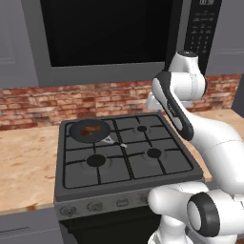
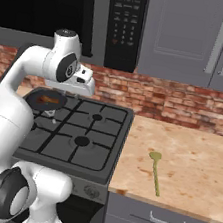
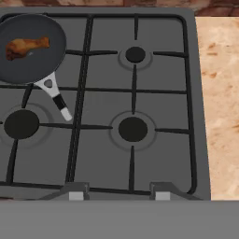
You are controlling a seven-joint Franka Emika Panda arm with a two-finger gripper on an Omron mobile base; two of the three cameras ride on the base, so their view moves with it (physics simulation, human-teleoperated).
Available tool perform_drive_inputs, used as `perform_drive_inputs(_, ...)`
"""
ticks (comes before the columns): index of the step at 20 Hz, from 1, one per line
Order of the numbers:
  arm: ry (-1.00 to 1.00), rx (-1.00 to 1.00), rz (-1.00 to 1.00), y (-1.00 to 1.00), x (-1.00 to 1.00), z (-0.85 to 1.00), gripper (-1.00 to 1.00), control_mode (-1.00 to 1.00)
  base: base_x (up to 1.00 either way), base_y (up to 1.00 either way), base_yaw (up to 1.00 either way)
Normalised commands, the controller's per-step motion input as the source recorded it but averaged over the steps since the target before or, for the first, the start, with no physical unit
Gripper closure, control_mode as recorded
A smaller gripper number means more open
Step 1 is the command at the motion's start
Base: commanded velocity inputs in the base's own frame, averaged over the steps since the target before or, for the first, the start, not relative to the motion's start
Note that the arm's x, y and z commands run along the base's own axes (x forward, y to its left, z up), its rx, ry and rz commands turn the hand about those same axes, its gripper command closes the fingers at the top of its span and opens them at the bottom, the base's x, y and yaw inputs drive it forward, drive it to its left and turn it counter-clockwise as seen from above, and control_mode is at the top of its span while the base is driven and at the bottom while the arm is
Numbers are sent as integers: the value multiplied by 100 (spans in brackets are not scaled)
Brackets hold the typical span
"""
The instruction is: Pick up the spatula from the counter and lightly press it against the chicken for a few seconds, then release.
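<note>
An olive-green spatula (image 2: pixel 155 173) lies flat on the wooden counter to the right of the stove, head toward the wall. A browned chicken drumstick (image 3: pixel 25 47) rests in a dark frying pan (image 3: pixel 32 67) on the stove's back-left burner; I also see the chicken (image 1: pixel 88 129) from the left base view. My gripper (image 3: pixel 119 193) hovers high above the middle of the stove, pointing down. Its fingertips (image 3: pixel 77 193) stand wide apart with nothing between them. The hand (image 2: pixel 83 83) is well left of the spatula and right of the pan.
The pan's handle (image 3: pixel 57 97) points toward the stove's centre. Three bare burners (image 3: pixel 133 129) share the black grates. A microwave (image 2: pixel 124 24) hangs above the stove, close behind the arm's wrist. Brick backsplash (image 2: pixel 185 102) lines the wall; wooden counter (image 1: pixel 26 162) flanks both sides.
</note>
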Motion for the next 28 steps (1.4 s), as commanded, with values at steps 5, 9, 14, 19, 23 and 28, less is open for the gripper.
perform_drive_inputs(5, 0, 0, 0, 0, -3, 0, -100, -100, 0, 0, 0)
perform_drive_inputs(9, -5, 0, -1, 0, -19, 0, -100, -100, 0, 0, 0)
perform_drive_inputs(14, -9, 0, 0, -2, -35, 0, -100, -100, 0, 0, 0)
perform_drive_inputs(19, -2, 0, 0, -17, -46, 0, -100, -100, 0, 0, 0)
perform_drive_inputs(23, 0, 0, 0, -26, -42, 0, -100, -100, 0, 0, 0)
perform_drive_inputs(28, 0, 0, 0, -30, -37, 0, -100, -100, 0, 0, 0)
